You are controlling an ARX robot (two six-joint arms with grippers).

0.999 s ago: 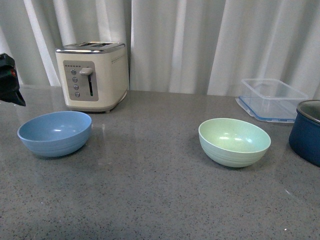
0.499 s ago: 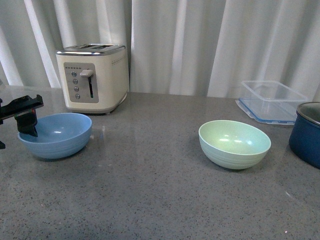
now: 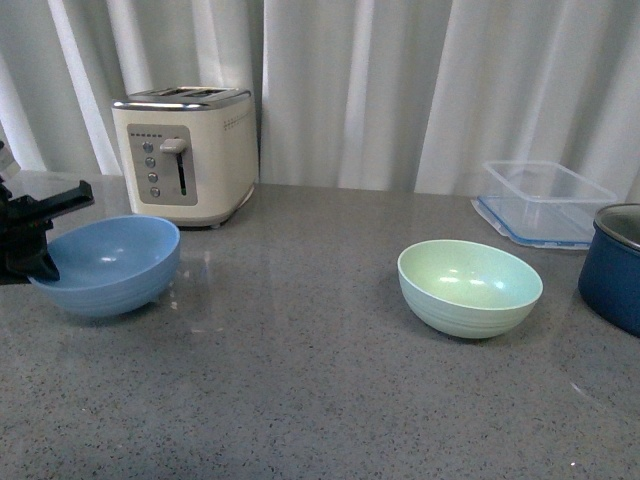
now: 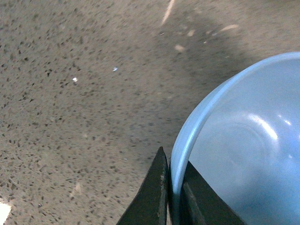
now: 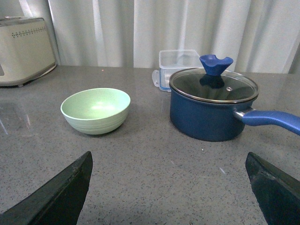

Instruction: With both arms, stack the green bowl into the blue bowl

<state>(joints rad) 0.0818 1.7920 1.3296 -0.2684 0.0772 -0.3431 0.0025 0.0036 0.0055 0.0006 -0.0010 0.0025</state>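
The blue bowl (image 3: 108,264) sits at the left of the grey counter, tipped slightly up on its right side. My left gripper (image 3: 35,262) is shut on its left rim; in the left wrist view the two black fingers pinch the rim of the blue bowl (image 4: 243,154), gripper (image 4: 174,192). The green bowl (image 3: 469,285) stands upright on the counter at the right of centre, also in the right wrist view (image 5: 95,110). My right gripper (image 5: 168,187) is open and empty, well short of the green bowl, and is out of the front view.
A cream toaster (image 3: 185,152) stands behind the blue bowl. A clear plastic container (image 3: 545,199) is at the back right. A dark navy pot (image 5: 212,105) with glass lid and handle stands right of the green bowl. White curtains hang behind the counter.
My left gripper came down from the left edge onto the blue bowl's left rim and shut on it; the bowl has tipped and shifted slightly. The green bowl has not moved.
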